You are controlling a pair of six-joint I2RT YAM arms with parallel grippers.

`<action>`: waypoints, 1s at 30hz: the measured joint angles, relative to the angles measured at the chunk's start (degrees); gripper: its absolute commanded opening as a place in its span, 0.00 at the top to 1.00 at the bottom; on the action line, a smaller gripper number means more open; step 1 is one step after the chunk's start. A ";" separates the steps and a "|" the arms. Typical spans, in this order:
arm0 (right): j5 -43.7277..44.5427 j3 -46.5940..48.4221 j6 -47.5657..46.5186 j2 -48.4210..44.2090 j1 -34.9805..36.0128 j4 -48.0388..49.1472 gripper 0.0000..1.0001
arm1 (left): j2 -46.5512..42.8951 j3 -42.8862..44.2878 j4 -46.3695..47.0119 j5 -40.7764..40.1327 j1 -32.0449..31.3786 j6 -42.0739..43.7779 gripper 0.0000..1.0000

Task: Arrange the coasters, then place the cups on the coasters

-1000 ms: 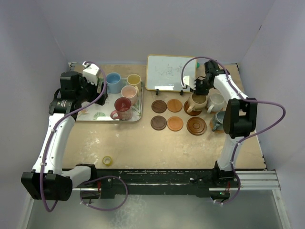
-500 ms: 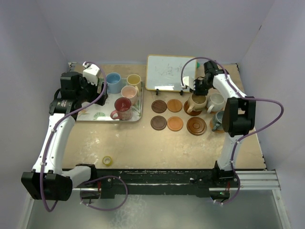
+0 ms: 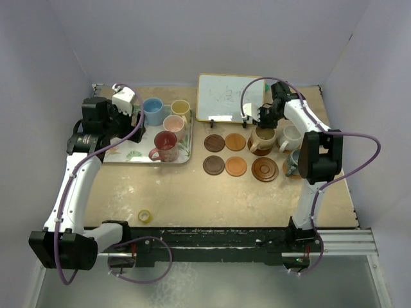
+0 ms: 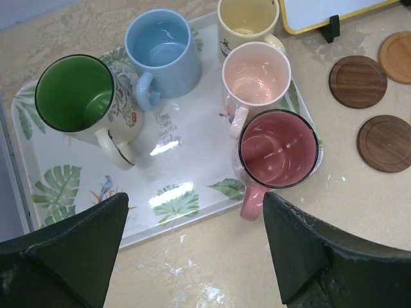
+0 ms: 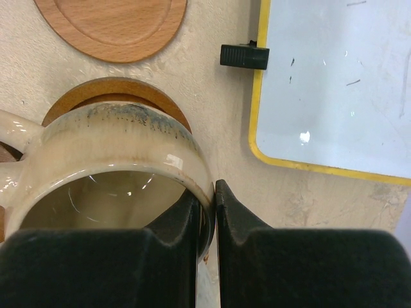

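— Drifted a shade left toward the whiteboard (image 3: 228, 97) since a second ago: right end effector (image 3: 262, 126) and tan mug (image 3: 264, 137) together. No change on the left arm.

— Gripping how?

— Pinched almost shut on the tan mug's rim. One finger inside the cup, the other outside, on the side nearest the whiteboard.

— And sitting where, that mug?

— Directly over a brown wooden coaster (image 5: 115, 88), at the right end of the back row of discs. Resting or lifted clear: cannot tell.

— Other coasters?

— Laid flat in two rows on the tabletop (image 3: 192, 192). Behind: back dark coaster (image 3: 214, 142), then back orange coaster (image 3: 236, 142). In front: front dark coaster (image 3: 214, 165), front orange coaster (image 3: 236, 166), then ringed coaster (image 3: 264, 169). All bare.

— Left side?

— Left end effector (image 4: 196, 212) spread wide, holding nothing, hovering above the near edge of the leaf-patterned tray (image 4: 64, 186). Standing upright on that tray: green-lined mug (image 4: 77, 96), light blue mug (image 4: 160, 48), yellow mug (image 4: 247, 19), pink mug (image 4: 257, 74), red mug (image 4: 277, 151).

— Remaining cups?

— White mug (image 3: 292, 136) just right of the tan one. Grey mug (image 3: 295, 160) nearer, beyond the ringed coaster.

— Anything else?

— Small yellow tape roll (image 3: 145, 216), alone near the front edge, well apart from everything.
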 measured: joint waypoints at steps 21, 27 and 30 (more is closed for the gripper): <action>0.22 -0.24 -0.09 0.09 0.31 0.31 0.97 | 0.00 -0.02 -0.02 0.13 0.00 0.00 0.18; 0.24 -0.55 -0.09 0.11 0.31 0.33 0.93 | -0.02 -0.02 -0.04 0.15 0.00 0.02 0.17; 0.26 -0.55 -0.07 0.11 0.31 0.37 0.91 | 0.00 -0.02 -0.04 0.13 0.00 0.04 0.18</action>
